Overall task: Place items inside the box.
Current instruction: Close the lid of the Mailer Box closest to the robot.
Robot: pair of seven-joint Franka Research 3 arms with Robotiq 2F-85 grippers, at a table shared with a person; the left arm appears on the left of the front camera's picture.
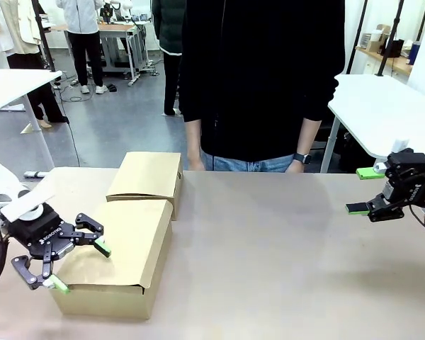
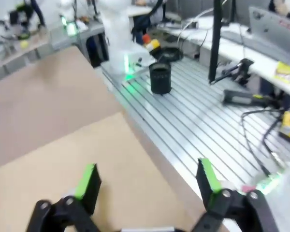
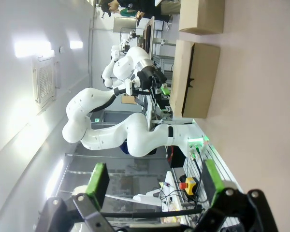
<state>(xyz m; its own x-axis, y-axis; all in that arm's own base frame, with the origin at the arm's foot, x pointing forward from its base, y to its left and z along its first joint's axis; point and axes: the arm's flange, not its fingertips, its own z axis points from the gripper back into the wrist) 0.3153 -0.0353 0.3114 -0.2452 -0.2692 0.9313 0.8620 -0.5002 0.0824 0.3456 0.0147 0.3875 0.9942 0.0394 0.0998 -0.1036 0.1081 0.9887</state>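
Note:
Two closed cardboard boxes lie at the table's left: a near box and a smaller one behind it. My left gripper hovers open over the near box's front left corner, its green pads spread wide above the lid, holding nothing. My right gripper hangs open and empty above the table's right edge, far from both boxes. The items are out of view.
A person in a black top stands at the far side, one hand resting at the table edge. Bare tabletop stretches from the boxes to the right arm. A slatted metal base with a black cup lies beyond the table's near edge.

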